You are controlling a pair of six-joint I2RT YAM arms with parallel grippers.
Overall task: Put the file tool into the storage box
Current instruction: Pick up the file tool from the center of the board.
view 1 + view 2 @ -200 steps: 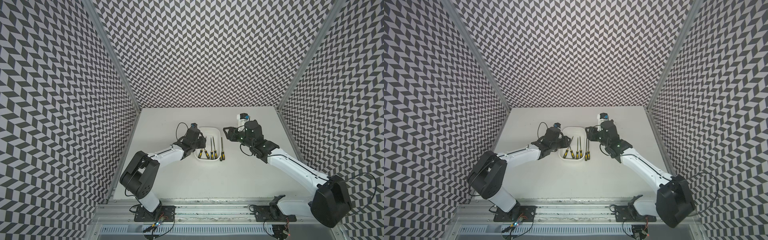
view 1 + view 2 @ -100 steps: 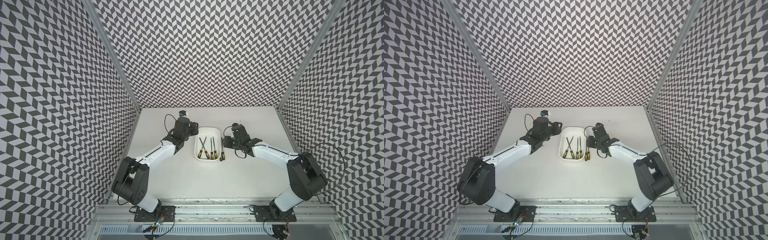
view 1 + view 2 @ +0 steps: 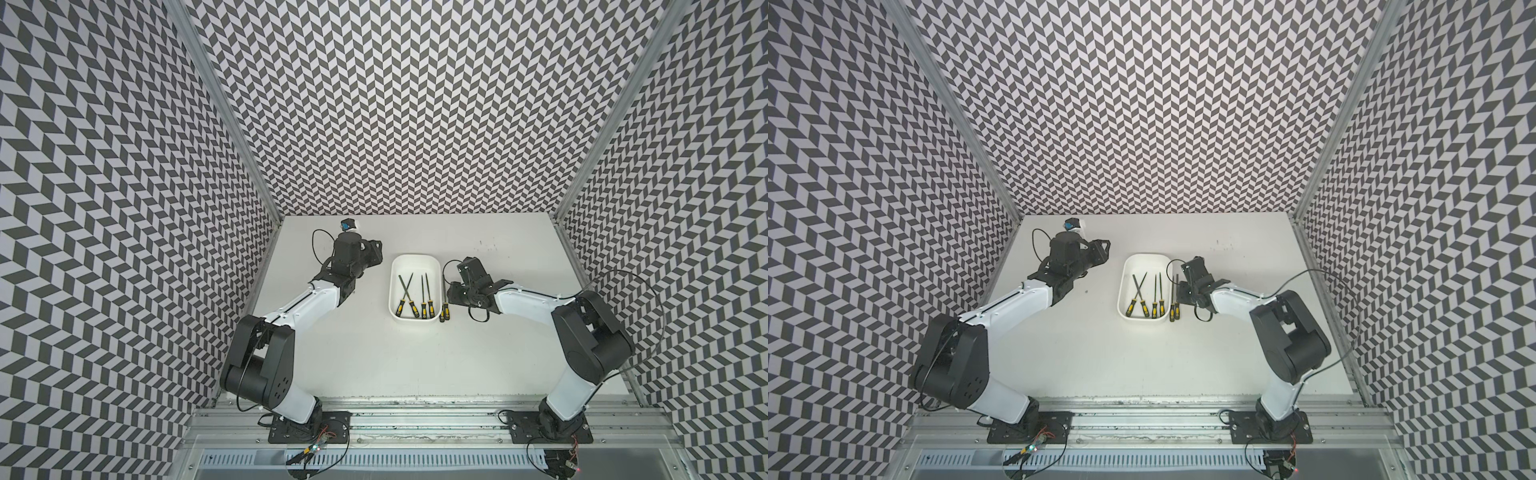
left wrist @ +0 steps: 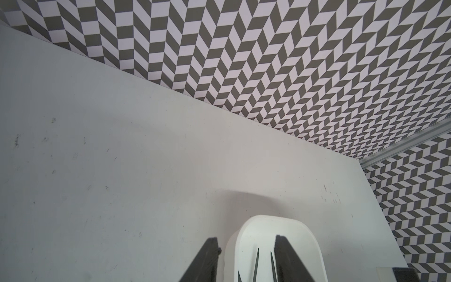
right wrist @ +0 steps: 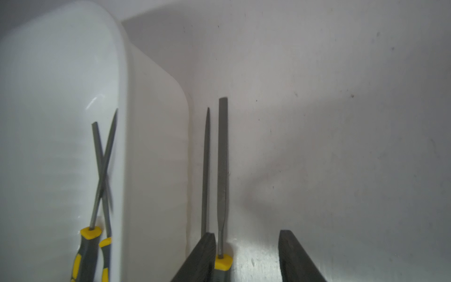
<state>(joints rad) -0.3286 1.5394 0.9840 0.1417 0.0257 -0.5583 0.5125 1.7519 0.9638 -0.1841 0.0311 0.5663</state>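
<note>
1. Nearest the camera, the white surface (image 3: 374, 365) carried everything.
2. Two file tools lay on that surface outside the box, parallel, with their yellow-and-black handles toward the camera. The pointed file (image 5: 206, 158) lay just beside the box wall on the right arm's side; the flat file (image 5: 222, 158) lay just beyond it.
3. The right gripper (image 5: 247, 233) was low over those two files, released, its jaws apart. The flat file's neck lay between the fingers, close against one of them; the pointed file ran partly hidden behind that same finger.
4. The storage box (image 3: 391, 291) sat mid-surface between the arms. It held a crossed pair (image 3: 405, 288) of files and a parallel pair (image 3: 423, 291); all four handles pointed toward the camera.
5. Farther back, the left gripper (image 4: 246, 239) stood near the box's far corner on the left arm's side, released, its jaws apart; in its wrist view the box's far rim showed between the fingers.
6. The chevron wall (image 3: 415, 124) closed the back.
</note>
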